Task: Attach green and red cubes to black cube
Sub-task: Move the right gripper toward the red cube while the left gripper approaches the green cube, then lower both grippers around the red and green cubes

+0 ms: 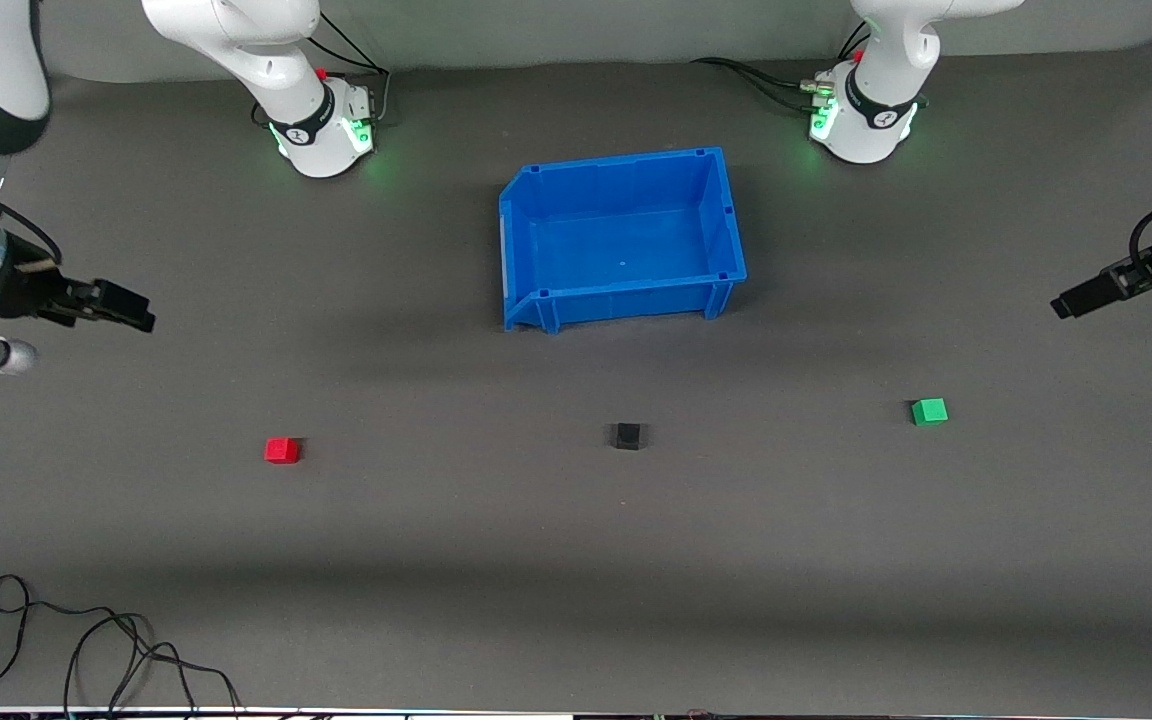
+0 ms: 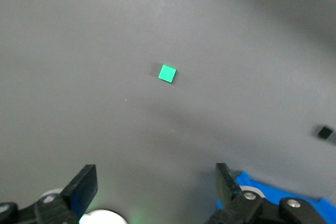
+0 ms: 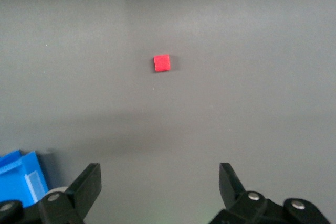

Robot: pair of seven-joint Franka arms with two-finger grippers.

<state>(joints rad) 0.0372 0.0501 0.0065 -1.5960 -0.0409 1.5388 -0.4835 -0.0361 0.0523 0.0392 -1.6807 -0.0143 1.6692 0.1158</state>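
We see the right gripper (image 1: 126, 306) up over the right arm's end of the table, its fingers wide apart and holding nothing. The red cube (image 1: 282, 450) sits on the table toward that end. The black cube (image 1: 627, 436) sits near the middle, nearer the front camera than the blue bin (image 1: 726, 215). The green cube (image 1: 929, 412) sits toward the left arm's end. The left gripper (image 1: 1076, 301) hangs over that edge, fingers apart and empty too.
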